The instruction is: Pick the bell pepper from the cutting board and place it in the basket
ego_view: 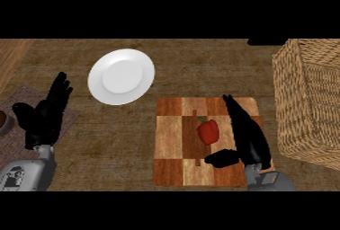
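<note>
Right hand (249,140) spread wide just beside the bell pepper (208,131), holding nothing; left hand (41,117) likewise spread.

The brown counter (119,148) carries a white plate (121,76) at eleven o'clock and a chequered board (172,173) at five. A basket (309,103) stands at three o'clock, a mat (13,150) at eight.
</note>
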Motion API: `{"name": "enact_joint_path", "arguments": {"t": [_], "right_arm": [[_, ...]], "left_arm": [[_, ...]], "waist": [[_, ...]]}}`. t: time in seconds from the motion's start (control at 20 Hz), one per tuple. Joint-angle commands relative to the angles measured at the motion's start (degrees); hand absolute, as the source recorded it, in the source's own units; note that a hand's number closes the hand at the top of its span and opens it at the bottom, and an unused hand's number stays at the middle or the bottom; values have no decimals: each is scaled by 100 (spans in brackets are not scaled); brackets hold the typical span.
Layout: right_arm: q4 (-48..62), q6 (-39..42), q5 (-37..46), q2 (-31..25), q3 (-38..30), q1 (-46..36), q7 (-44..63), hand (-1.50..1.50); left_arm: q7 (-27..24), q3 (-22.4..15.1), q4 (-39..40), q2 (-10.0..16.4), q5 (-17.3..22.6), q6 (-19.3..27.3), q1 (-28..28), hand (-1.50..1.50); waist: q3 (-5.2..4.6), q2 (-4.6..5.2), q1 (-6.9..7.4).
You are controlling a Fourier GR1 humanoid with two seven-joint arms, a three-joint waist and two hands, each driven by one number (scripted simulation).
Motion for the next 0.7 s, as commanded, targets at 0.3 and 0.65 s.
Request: {"name": "enact_joint_path", "arguments": {"t": [0.3, 0.65], "right_arm": [[703, -150, 454, 553, -144, 37, -451, -150], [1015, -49, 642, 420, -460, 8, -614, -150]], "left_arm": [[-151, 443, 171, -55, -60, -354, 14, 0], [-24, 298, 294, -342, -331, -204, -243, 0]], "waist": [[-1, 1, 4], [-1, 4, -10]]}}
